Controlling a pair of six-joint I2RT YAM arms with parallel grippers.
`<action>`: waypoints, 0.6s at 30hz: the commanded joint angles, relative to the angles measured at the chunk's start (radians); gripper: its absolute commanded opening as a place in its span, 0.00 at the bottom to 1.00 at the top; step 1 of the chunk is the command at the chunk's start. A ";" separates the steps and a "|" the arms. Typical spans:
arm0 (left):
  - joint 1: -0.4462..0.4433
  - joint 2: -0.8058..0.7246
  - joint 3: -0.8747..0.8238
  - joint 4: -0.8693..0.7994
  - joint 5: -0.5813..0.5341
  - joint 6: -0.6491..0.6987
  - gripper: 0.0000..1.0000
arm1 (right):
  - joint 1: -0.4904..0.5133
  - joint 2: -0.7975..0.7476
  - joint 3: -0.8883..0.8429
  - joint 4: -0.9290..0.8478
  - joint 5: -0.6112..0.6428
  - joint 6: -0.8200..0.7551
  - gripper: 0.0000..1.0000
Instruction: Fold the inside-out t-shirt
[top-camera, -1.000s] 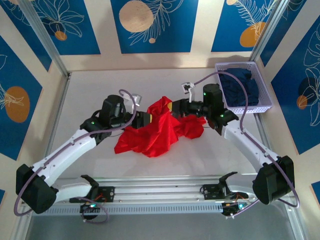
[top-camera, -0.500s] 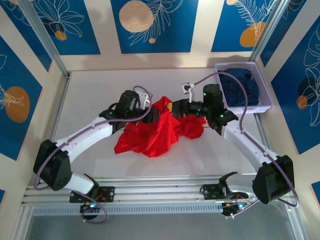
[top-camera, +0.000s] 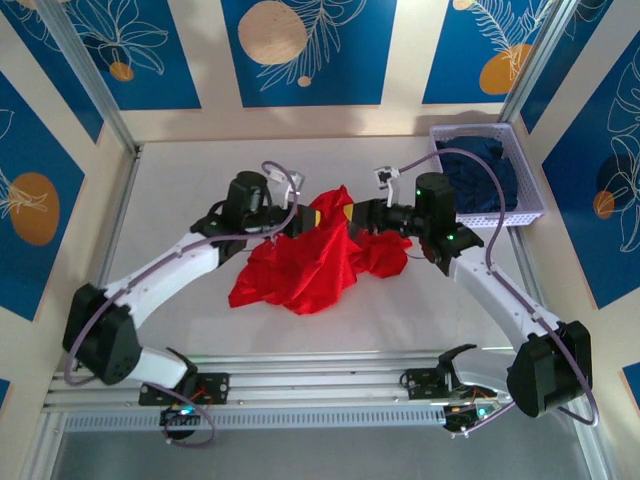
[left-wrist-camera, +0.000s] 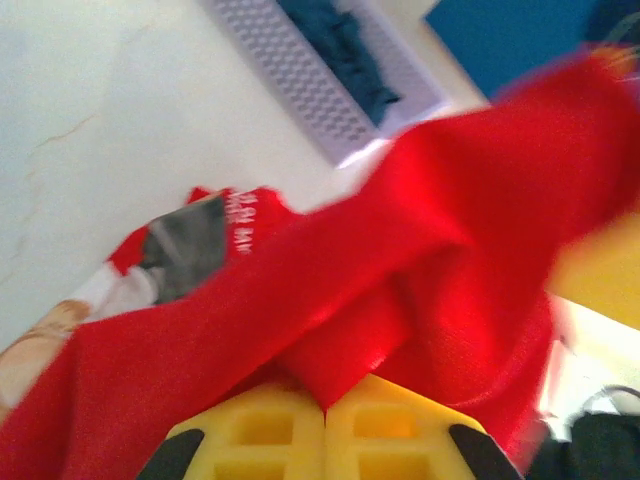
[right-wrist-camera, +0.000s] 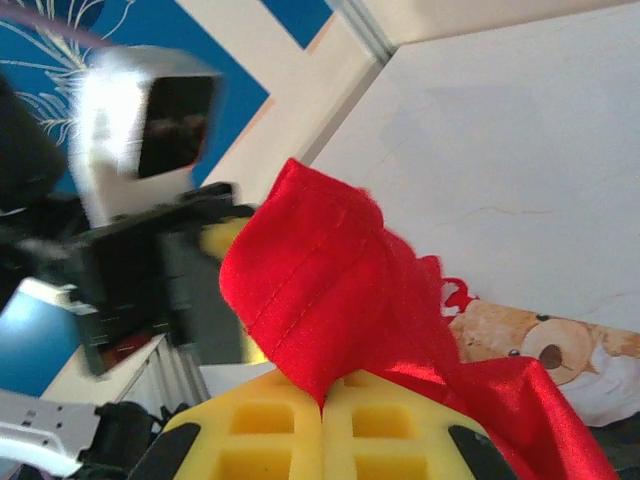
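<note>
Now, table (top-camera: 180, 170) middle: the t-shirt (top-camera: 300, 270) sits as a crumpled red heap. Its long axis runs roughly left-near to right-far, and one peak of cloth is pulled up at the far side. That peak hangs between the two arms, which face each other along the left-right line. The left gripper (top-camera: 306, 219) comes in from the left and the right gripper (top-camera: 351, 213) from the right, near each other, so neither arm is nearer and both are already on the cloth. Judged from this, the next move turns on drawing the two pinch points apart sideways to spread the shirt. In the left wrist view the yellow pads (left-wrist-camera: 265, 425) are pressed together with a red fold between them. In the right wrist view the jaws are likewise closed on a stitched hem, with the teddy-bear print (right-wrist-camera: 530, 345) on the table below. A second ago the left jaws stood partly apart, left of the heap. Since then that arm has swung in and clamped, while the right kept its pinch and shifted slightly right.
</note>
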 joint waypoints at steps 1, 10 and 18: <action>0.007 -0.162 -0.035 0.145 0.228 -0.011 0.00 | -0.014 -0.017 -0.013 -0.007 0.055 0.024 0.00; 0.010 -0.332 -0.095 0.119 0.194 -0.007 0.00 | 0.004 -0.008 -0.011 0.026 -0.031 -0.032 0.00; 0.015 -0.319 -0.082 -0.108 -0.221 0.053 0.04 | 0.028 -0.041 -0.057 0.141 -0.120 -0.031 0.00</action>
